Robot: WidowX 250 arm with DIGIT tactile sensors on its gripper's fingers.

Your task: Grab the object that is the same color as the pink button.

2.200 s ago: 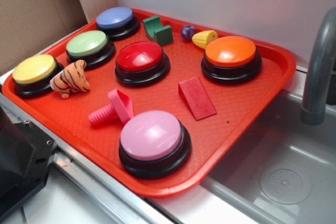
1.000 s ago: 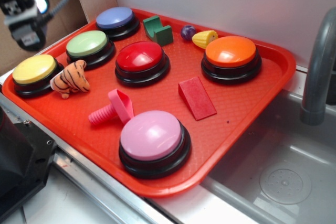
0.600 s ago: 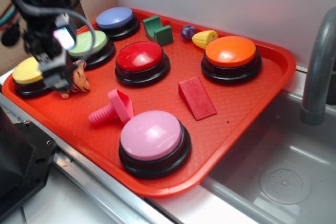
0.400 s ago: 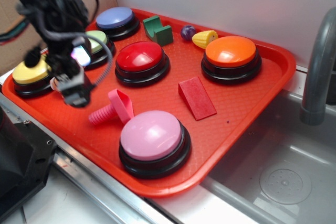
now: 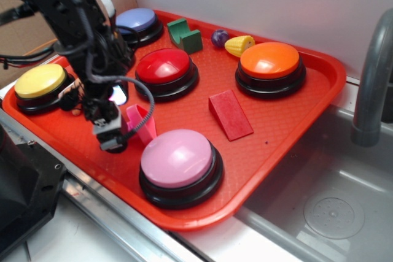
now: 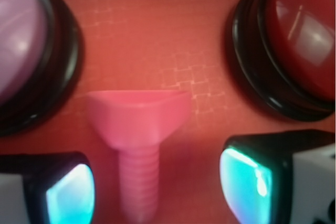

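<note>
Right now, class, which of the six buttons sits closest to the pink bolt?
The pink button, at the tray's near edge beside the bolt; the red one lies slightly farther.

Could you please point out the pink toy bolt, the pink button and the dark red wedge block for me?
pink toy bolt [image 6: 137,124]: wrist view, on its flat head.
pink button [image 5: 177,157]: exterior view, on the dome's top.
dark red wedge block [image 5: 230,115]: exterior view, on its sloped face.

The pink toy bolt [image 6: 137,129] is looking like matt moulded plastic, its shaft ribbed; the pink button [image 5: 177,157] and red button [image 5: 163,65] are showing glossy domes on shiny black bases; the red tray [image 5: 288,118] is showing a fine textured plastic surface; the sink [image 5: 319,207] is looking like smooth grey plastic.
</note>
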